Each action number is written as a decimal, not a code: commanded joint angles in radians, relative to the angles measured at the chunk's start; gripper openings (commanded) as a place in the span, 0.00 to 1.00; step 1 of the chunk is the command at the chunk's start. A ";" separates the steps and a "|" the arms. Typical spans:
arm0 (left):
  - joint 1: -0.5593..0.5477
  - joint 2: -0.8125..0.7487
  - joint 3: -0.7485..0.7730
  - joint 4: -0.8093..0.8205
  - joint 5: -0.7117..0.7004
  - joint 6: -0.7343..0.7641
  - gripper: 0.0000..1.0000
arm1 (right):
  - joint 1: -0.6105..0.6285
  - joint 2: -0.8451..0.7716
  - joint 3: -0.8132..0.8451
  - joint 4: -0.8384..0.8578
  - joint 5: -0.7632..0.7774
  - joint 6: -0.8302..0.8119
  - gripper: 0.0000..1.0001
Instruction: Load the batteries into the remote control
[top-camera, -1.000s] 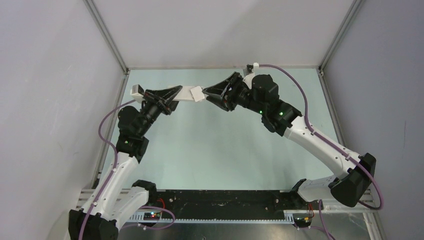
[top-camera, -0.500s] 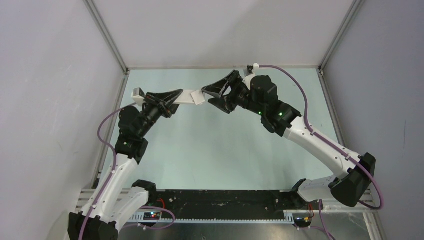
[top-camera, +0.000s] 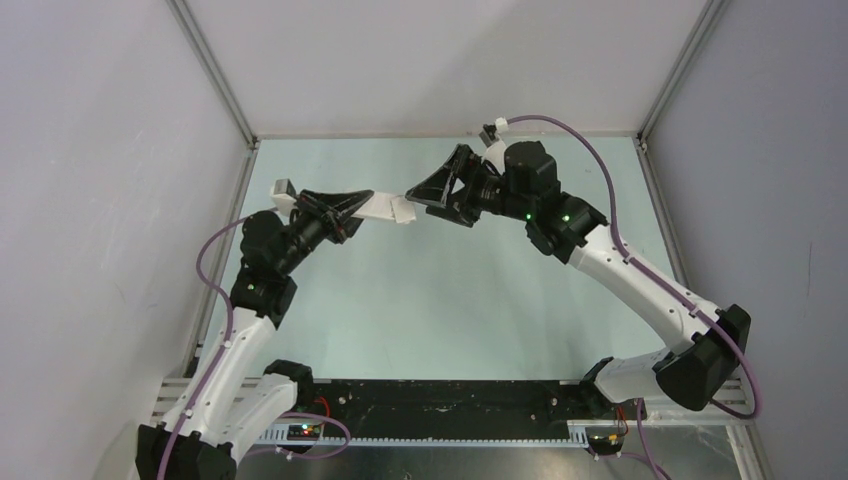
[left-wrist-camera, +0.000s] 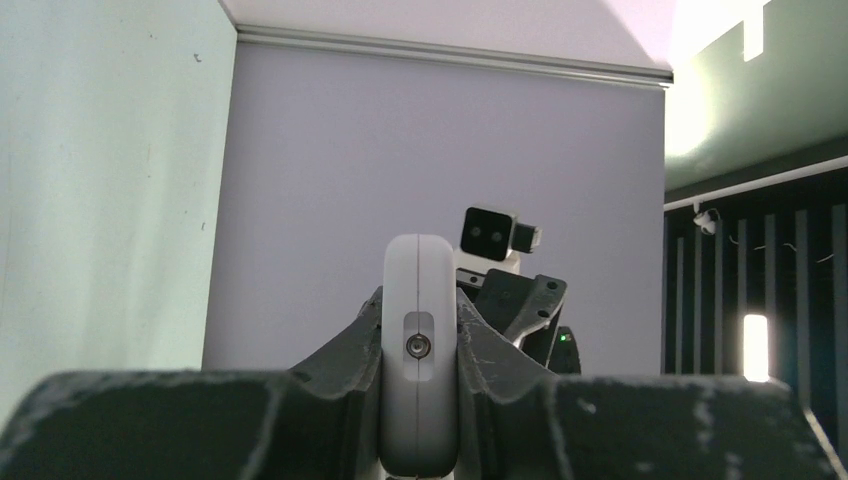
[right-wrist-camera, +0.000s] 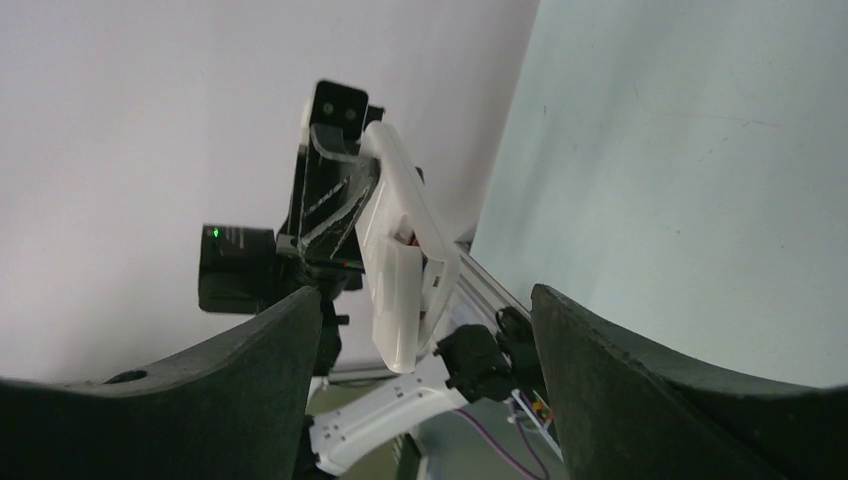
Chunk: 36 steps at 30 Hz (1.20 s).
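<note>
**Item:** remote control (top-camera: 385, 207), white, held in the air above the table (top-camera: 420, 300).
**Holder:** left gripper (top-camera: 360, 203), clamped tight on the handset's flat faces.
**Second tool:** right gripper (right-wrist-camera: 422, 291), jaws wide and empty, close at the remote's free end.
**Back cover** (right-wrist-camera: 395, 300)**:** looks ajar.
**Batteries:** none plainly in sight, perhaps underneath.
**Step, by my reckoning:** closing the compartment.
**Next move:** calls for pressing the cover flush while the left braces.
**Pose:** both arms reach forward, wrists turned inward, facing each other.

Lab enclosure: plain panels (top-camera: 100, 150), aluminium frame (top-camera: 215, 70).
</note>
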 joint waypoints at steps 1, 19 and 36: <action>-0.005 -0.003 0.037 0.021 0.056 0.041 0.00 | -0.002 0.016 0.072 -0.064 -0.133 -0.134 0.81; -0.008 0.006 0.079 0.022 0.112 0.072 0.00 | -0.002 0.057 0.048 -0.045 -0.239 -0.118 0.66; -0.040 0.029 0.114 0.047 0.071 0.060 0.00 | -0.006 -0.047 -0.129 0.113 -0.095 0.054 0.40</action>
